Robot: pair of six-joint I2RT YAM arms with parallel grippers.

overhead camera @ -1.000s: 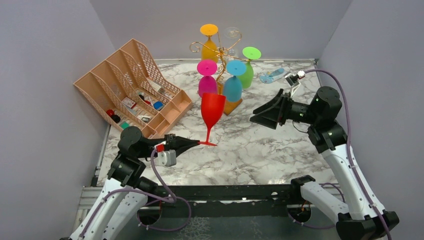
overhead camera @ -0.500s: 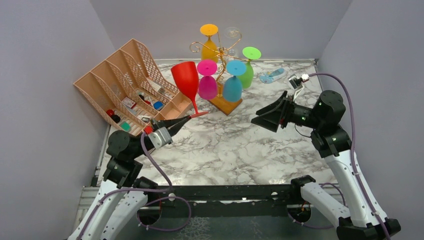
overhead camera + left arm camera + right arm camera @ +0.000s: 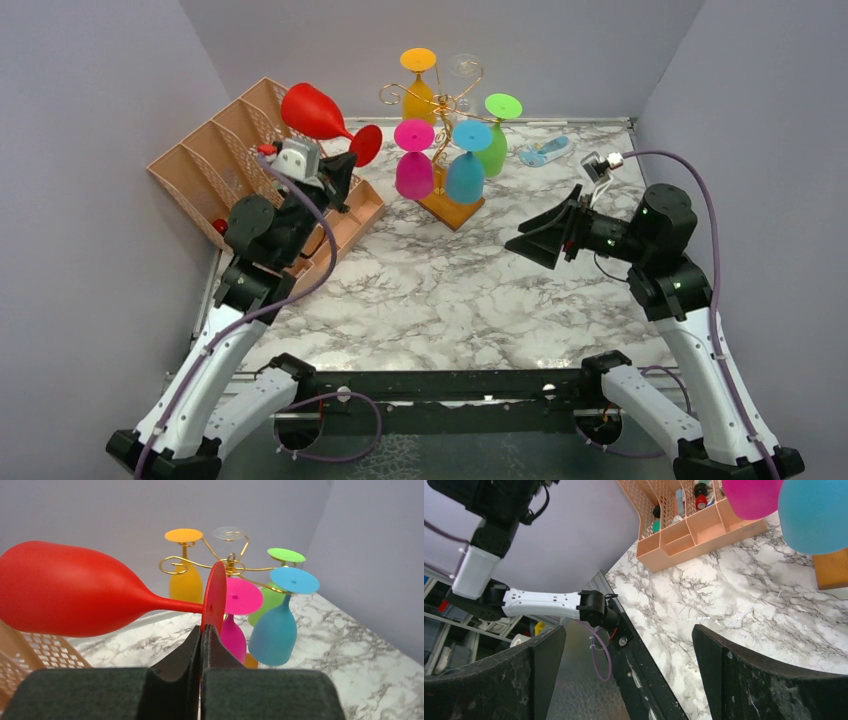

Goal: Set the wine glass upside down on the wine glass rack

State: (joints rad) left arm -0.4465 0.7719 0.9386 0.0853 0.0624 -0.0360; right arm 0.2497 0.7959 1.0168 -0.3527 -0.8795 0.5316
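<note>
My left gripper [image 3: 350, 163] is shut on the round foot of a red wine glass [image 3: 312, 110]. It holds the glass on its side in the air, bowl to the left, above the peach organiser. In the left wrist view the glass [image 3: 70, 596] lies across the frame, with its foot pinched at my gripper [image 3: 202, 630]. The gold wire rack [image 3: 440, 100] stands just right of it on a wooden base [image 3: 455, 212]. Several coloured glasses hang upside down on it. My right gripper [image 3: 528, 242] is open and empty, right of the rack.
A peach mesh organiser [image 3: 215, 165] with small items sits at the back left, under the left arm. A light blue object [image 3: 545, 152] lies at the back right. Grey walls close in on three sides. The table's near edge [image 3: 634, 645] shows in the right wrist view.
My left gripper has risen and swung back-left with the red glass, which tipped from upright to lying sideways. The right arm has shifted slightly right.
</note>
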